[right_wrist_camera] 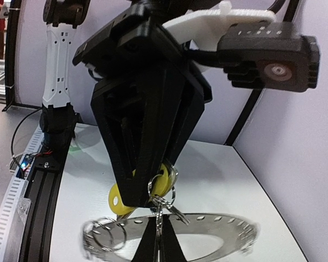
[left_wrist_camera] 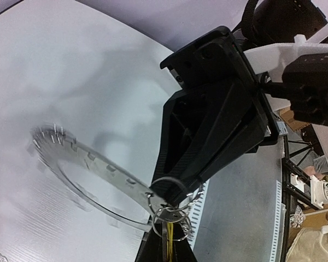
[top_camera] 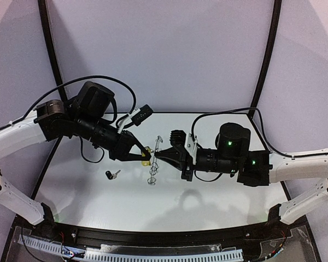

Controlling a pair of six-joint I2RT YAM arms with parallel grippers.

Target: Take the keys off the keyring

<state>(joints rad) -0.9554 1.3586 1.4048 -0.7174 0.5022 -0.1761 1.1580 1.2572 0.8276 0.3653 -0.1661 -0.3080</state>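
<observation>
The keyring (top_camera: pixel 152 172) hangs edge-on between both grippers above the table's middle; it shows as a flat grey hoop in the left wrist view (left_wrist_camera: pixel 82 170) and right wrist view (right_wrist_camera: pixel 218 222). My left gripper (top_camera: pixel 144 158) is shut on a yellow-headed key (top_camera: pixel 146 161), whose yellow head (right_wrist_camera: pixel 165 183) still hangs on wire loops (left_wrist_camera: pixel 172 210) at the hoop's rim. My right gripper (top_camera: pixel 158 158) is shut on the keyring's rim, tip to tip with the left one. A black-headed key (top_camera: pixel 110 174) lies loose on the table, left of the keyring.
The white table (top_camera: pixel 218 191) is bounded by a black rail at the front. A slotted cable tray (top_camera: pixel 153 254) runs along the front edge. A cable (top_camera: pixel 126 90) loops over the left arm. A bunch of wire loops (right_wrist_camera: pixel 98 240) hangs at the hoop's far end.
</observation>
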